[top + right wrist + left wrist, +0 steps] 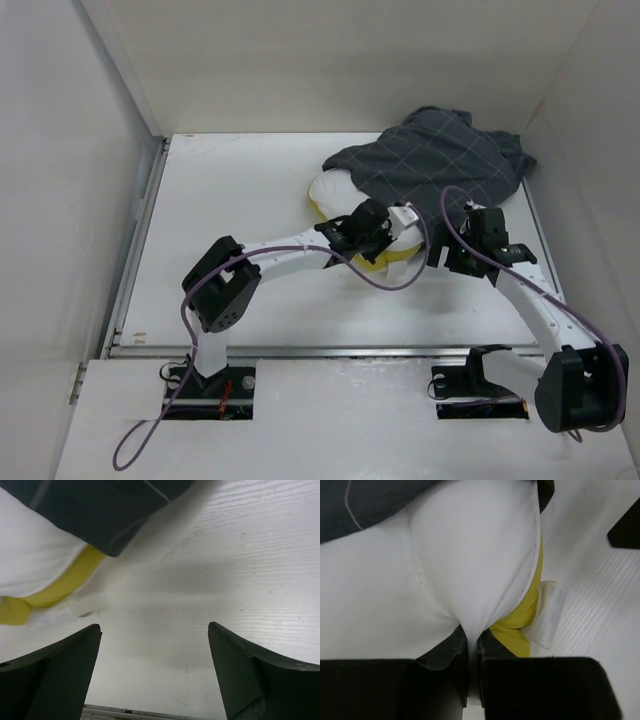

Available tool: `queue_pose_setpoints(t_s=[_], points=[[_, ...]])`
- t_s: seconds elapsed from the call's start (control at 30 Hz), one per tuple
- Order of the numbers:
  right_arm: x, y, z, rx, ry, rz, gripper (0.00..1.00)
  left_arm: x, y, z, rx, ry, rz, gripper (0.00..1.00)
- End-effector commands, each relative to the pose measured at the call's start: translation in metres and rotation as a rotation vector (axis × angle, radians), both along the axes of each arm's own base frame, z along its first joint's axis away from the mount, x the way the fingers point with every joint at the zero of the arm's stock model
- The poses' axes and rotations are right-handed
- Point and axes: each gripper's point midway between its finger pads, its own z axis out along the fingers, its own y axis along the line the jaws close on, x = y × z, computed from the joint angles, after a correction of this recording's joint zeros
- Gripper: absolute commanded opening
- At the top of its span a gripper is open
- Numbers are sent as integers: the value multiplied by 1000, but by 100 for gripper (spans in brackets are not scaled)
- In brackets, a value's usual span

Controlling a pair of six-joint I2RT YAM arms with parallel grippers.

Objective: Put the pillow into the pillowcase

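Insertion step in hand: soft white rectangular pillow (470,555) with yellow edge band lies toward the table's (230,200) far right corner, partly covered by dark charcoal checked fabric pillowcase (440,160). Left gripper (472,635) is clamped on the pillow's white cloth; right gripper (154,626) is spread and empty. Next, probably: right gripper holds the case mouth while left pushes.

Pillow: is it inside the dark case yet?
Not fully. The pillowcase covers part of the pillow; a white, yellow-banded end sticks out, pinched in the left jaws. Inside or merely underneath: cannot tell.
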Motion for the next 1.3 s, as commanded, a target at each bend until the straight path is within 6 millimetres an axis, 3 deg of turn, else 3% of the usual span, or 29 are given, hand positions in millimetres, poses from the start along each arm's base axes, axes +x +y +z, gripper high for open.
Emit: queue_pose_setpoints(t_s=[0.0, 0.1, 0.17, 0.23, 0.27, 0.37, 0.43, 0.5, 0.53, 0.57, 0.6, 0.63, 0.7, 0.77, 0.8, 0.87, 0.9, 0.93, 1.0, 1.03, 1.2, 1.27], points=[[25, 17, 4, 80, -117, 43, 91, 10, -14, 85, -221, -110, 8, 0], [44, 22, 7, 100, -182, 58, 91, 9, -16, 98, -231, -111, 0, 0], [55, 21, 9, 88, -220, 60, 90, 9, -16, 100, -229, -110, 1, 0], [70, 22, 26, 87, -291, 68, 90, 9, -15, 102, -226, -108, 1, 0], [74, 23, 21, 87, -283, 68, 90, 9, -15, 96, -212, -97, 1, 0], [94, 21, 33, 75, -323, 54, 83, 8, -17, 100, -223, -99, -7, 0], [102, 17, 25, 54, -299, 33, 77, 8, -17, 105, -230, -104, -7, 0], [116, 11, 26, 22, -306, 0, 63, 8, -17, 105, -230, -104, -7, 0], [118, 11, 26, 21, -298, 0, 50, 7, -16, 110, -238, -110, -7, 0], [119, 12, 27, 16, -294, 17, 19, 9, -15, 110, -235, -114, 0, 0], [118, 15, 29, 26, -282, 28, 4, 12, -15, 115, -238, -128, 16, 0], [117, 17, 39, 32, -300, 52, 0, 14, -15, 109, -233, -117, 31, 0], [103, 40, 53, 52, -298, 152, 0, 18, -19, 125, -266, -132, 45, 0], [89, 58, 76, 41, -333, 262, 0, 21, -24, 125, -278, -118, 57, 0], [74, 86, 87, 82, -340, 385, 0, 23, -28, 133, -319, -127, 65, 0], [57, 116, 117, 102, -370, 581, 0, 29, -38, 138, -358, -125, 76, 0], [48, 129, 128, 118, -377, 667, 0, 34, -47, 156, -420, -135, 87, 0], [30, 152, 158, 175, -392, 800, 0, 37, -51, 161, -432, -143, 87, 0], [20, 170, 178, 185, -416, 955, 0, 49, -65, 178, -492, -142, 120, 0], [10, 183, 209, 219, -479, 1033, 0, 53, -69, 185, -536, -134, 153, 0], [-22, 195, 243, 298, -530, 1170, 0, 85, -60, 198, -680, -124, 350, 0], [-26, 195, 242, 304, -533, 1185, 0, 92, -53, 193, -702, -113, 404, 0]])
